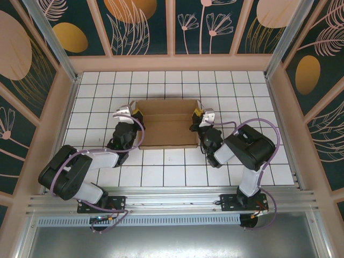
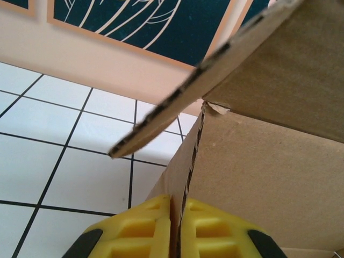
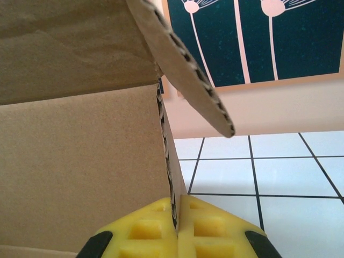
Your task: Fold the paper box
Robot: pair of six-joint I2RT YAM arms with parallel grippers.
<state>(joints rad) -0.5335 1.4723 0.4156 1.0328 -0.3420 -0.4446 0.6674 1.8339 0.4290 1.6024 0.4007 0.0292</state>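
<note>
Paper box (image 1: 166, 126) sits mid-way across the white tiled table (image 1: 161, 174), between my two arms, long side running left to right. It's partly folded. From above it reads as a shallow open tray: brown floor showing, far wall up, left and right ends up. Near edge looks low or flat, can't tell for sure. Nothing closed over the top.

Left gripper (image 1: 133, 114) is on the box's left end, toward the far corner. In the wrist view the yellow pads (image 2: 145, 231) are pressed together on the upright left end wall (image 2: 258, 177), with the cardboard edge sandwiched between them. So it's clamped on the box, not apart. A left flap (image 2: 177, 97) juts out over the tiles above the pinch, slanted and untucked.

Right gripper (image 1: 199, 116) sits likewise on the right end, toward the far corner. Its right pads (image 3: 215, 236) are closed on the right end wall (image 3: 80, 177), and the board edge runs straight down into the pinch. A right flap (image 3: 188, 75) sticks out at a slant to the right, also untucked.

Progress, my judgement: early to middle.
- Done: walls stood up, both ends pinched upright.
- Left: corner flaps folded in, end walls locked down (I can't make out any slots), near side brought up, top shut.

My guess is the box isn't holding its own shape yet and the ends would sag if I let go.
</note>
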